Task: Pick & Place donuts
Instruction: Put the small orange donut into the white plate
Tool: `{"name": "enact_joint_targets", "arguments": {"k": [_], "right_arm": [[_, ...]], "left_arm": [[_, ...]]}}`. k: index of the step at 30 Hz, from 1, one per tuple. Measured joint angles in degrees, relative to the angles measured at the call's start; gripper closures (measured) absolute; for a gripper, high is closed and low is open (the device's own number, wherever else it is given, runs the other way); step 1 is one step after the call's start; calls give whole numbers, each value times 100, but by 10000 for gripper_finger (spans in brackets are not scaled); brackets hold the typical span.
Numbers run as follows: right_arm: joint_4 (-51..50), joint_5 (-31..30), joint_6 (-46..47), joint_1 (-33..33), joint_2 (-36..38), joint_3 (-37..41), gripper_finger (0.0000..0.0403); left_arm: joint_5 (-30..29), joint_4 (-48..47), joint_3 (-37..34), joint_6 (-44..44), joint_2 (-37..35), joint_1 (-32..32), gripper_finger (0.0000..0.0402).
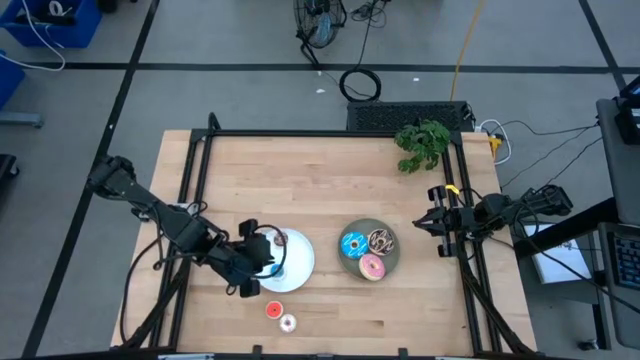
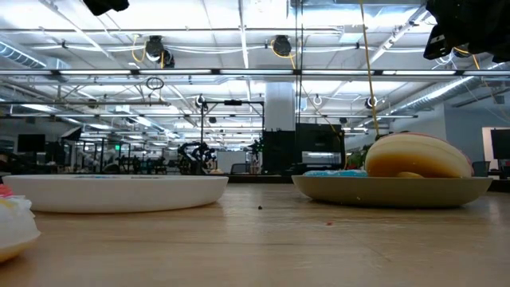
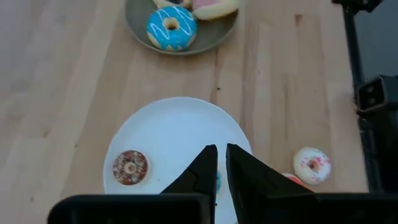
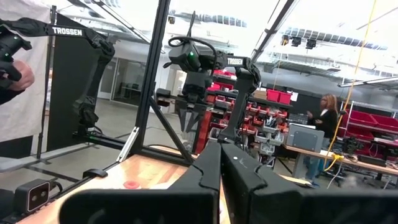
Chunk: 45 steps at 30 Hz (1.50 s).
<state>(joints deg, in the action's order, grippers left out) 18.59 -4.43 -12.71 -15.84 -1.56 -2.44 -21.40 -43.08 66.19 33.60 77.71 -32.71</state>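
Observation:
My left gripper (image 1: pixel 262 258) hovers over the white plate (image 1: pixel 296 270), fingers slightly open. A tiny brown donut (image 3: pixel 130 167) lies on that plate. A sliver of blue (image 3: pixel 217 182) shows in the slit between the fingers and is mostly hidden by them. The grey plate (image 1: pixel 392 250) holds the larger blue donut (image 1: pixel 352 243), brown white-drizzled donut (image 1: pixel 381 239) and pink donut (image 1: pixel 372 267). The tiny red donut (image 1: pixel 274 310) and tiny white donut (image 1: pixel 288 322) lie on the table near its front edge. My right gripper (image 1: pixel 428 222) waits shut at the table's right side.
A green leafy sprig (image 1: pixel 422 142) lies at the far right corner. A black frame rail (image 1: pixel 300 133) runs round the table's far and side edges. Bare wood lies between the plates and the far rail. A person (image 4: pixel 323 112) stands in the room beyond.

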Motion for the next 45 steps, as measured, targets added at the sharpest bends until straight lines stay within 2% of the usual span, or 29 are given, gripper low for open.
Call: {"name": "enact_joint_targets", "arguments": {"k": [8,13,18,21,25,29,34,38,41,45], "right_arm": [[-6,-2,125,0,-2,0,403],[0,-11,151,0,-2,0,403],[0,-22,173,0,-2,-2,403],[-9,-20,217,-1,-2,-1,403],[-2,-13,167,0,-2,-1,403],[-1,-9,157,-1,-2,-1,403],[-1,-5,153,0,-2,-1,403],[-12,-7,151,0,-2,-2,403],[-9,-5,146,0,-2,-1,403],[-9,-5,134,-1,-2,0,403]], "left_arm": [[253,89,-4,-7,406,-159,360],[1000,1097,34,-236,1137,-53,360],[1783,1108,211,-379,1857,-88,360],[2036,1255,290,-393,2138,-200,360],[2066,1227,611,-414,2468,-242,360],[2078,689,943,-365,2719,-214,360],[2096,576,981,262,2752,-284,359],[2123,307,981,295,2754,-478,356],[2133,259,981,315,2754,-692,333],[1844,294,981,428,2752,-847,280]]}}
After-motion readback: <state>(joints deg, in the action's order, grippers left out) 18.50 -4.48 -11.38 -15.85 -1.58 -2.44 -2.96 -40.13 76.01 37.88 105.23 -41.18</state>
